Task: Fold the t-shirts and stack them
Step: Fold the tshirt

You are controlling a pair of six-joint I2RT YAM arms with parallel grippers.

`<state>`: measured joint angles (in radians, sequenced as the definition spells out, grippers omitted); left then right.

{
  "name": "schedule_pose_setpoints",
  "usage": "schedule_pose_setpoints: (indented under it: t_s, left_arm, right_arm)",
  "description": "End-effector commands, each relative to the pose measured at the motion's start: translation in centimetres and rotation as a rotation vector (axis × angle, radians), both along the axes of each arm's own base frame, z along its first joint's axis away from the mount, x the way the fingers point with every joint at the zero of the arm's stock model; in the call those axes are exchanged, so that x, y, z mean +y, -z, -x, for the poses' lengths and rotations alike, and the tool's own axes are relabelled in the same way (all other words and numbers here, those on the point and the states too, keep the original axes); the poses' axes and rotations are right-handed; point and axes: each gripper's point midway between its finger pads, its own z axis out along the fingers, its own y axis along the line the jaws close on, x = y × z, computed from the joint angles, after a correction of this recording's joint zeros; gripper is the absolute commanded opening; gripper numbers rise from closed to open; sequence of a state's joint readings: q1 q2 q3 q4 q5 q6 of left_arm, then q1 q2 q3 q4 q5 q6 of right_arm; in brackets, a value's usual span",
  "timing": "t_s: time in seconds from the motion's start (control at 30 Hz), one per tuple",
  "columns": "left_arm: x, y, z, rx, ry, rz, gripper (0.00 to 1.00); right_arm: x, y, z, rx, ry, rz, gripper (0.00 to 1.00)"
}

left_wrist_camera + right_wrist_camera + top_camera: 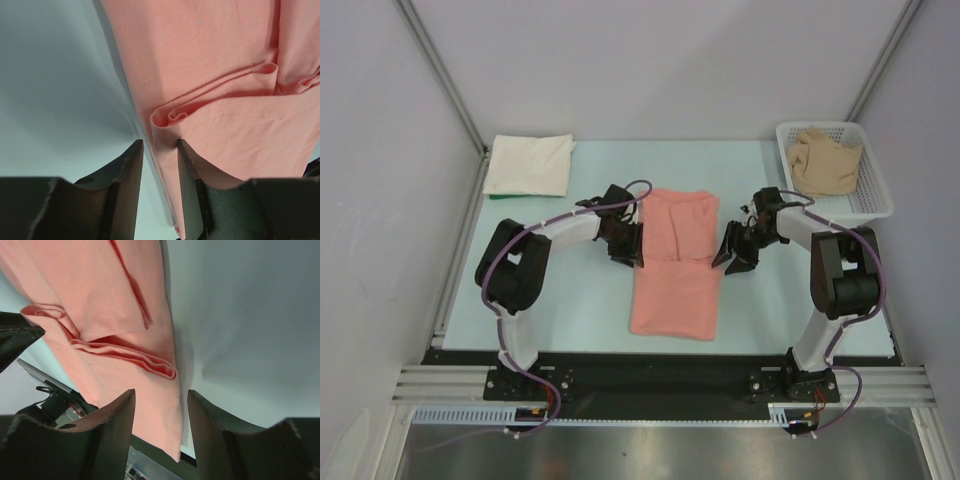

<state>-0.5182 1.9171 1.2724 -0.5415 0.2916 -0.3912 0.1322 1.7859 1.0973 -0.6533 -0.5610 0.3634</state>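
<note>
The salmon-pink t-shirt (675, 265) lies flat in the middle of the table, its upper half folded into a narrower band with a fold ridge across. My left gripper (628, 255) is at the shirt's left edge by that ridge. In the left wrist view (160, 150) it is open, jaws astride the cloth edge (220, 75). My right gripper (732, 262) is at the right edge. In the right wrist view (160, 397) it is open, with the shirt's edge (110, 305) between the jaws. A cream-white t-shirt (528, 165) lies folded at the back left. A tan-beige t-shirt (825, 160) sits crumpled in the basket.
A white mesh basket (880, 200) stands at the back right corner. Grey walls close in the table on the left, back and right. The arm bases and a black rail run along the near edge.
</note>
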Motion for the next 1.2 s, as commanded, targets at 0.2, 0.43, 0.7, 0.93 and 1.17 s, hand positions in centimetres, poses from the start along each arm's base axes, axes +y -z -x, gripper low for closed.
schedule_pose_setpoints:
  t_s: [0.2, 0.43, 0.7, 0.93, 1.17]
  left_arm:
    - [-1.3, -1.3, -2.0, -0.043, 0.006, 0.052, 0.36]
    - [-1.3, -1.2, -2.3, -0.037, -0.006, 0.056, 0.09]
    - [0.5, -1.8, -2.1, -0.080, -0.032, -0.008, 0.00]
    - [1.0, -1.3, -2.5, -0.079, -0.041, -0.047, 0.00]
    - [2.5, -0.7, -2.3, -0.074, -0.051, -0.124, 0.43]
  right_arm:
    - [0.0, 0.7, -0.3, -0.001, -0.030, 0.037, 0.52]
    - [0.1, 1.2, -1.1, -0.008, -0.026, 0.039, 0.38]
    - [0.6, -0.9, -2.1, -0.050, -0.045, 0.046, 0.00]
    - [1.2, -0.8, -2.3, -0.036, -0.056, 0.050, 0.00]
    - [-0.3, 0.9, -1.8, 0.006, -0.069, 0.138, 0.21]
